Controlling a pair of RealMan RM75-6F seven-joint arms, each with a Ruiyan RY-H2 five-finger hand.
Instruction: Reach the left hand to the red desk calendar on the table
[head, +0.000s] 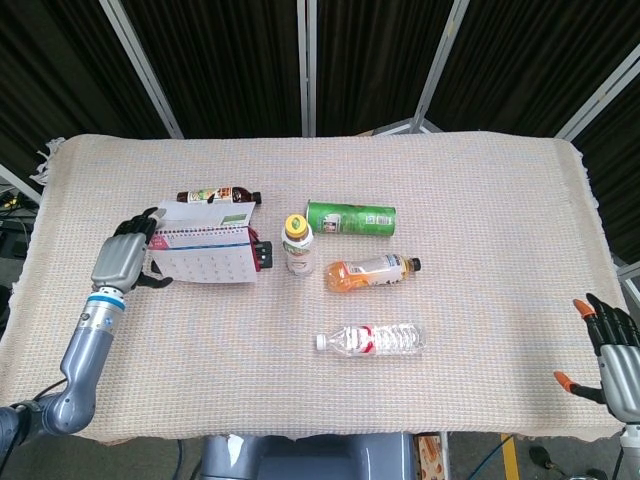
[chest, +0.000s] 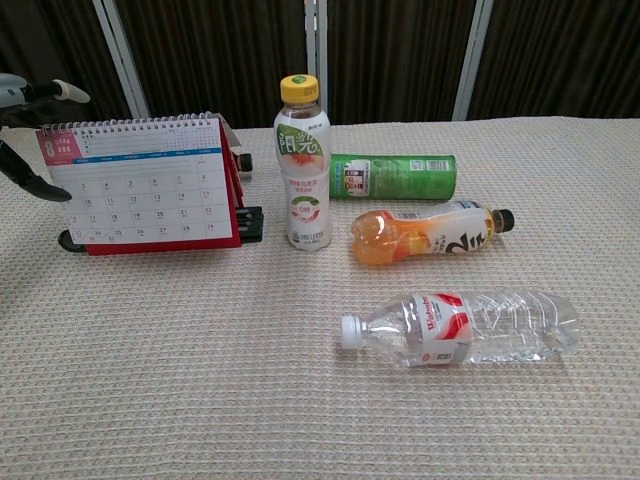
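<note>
One hand at the calendar's edge

Left hand (head: 120, 258) sits just beside the left end of the red desk calendar (head: 205, 255), fingers (chest: 32, 181) apart, thumb low; contact possibly, hard to tell. Calendar stands upright on the tabletop (head: 480, 200), left of the yellow-capped bottle (head: 297, 243). Right hand (head: 610, 345) rests open at the near right edge, holding nothing.

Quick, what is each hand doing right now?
Left hand: open, fingers spread beside the red desk calendar.
Right hand: open, holding nothing.
</note>
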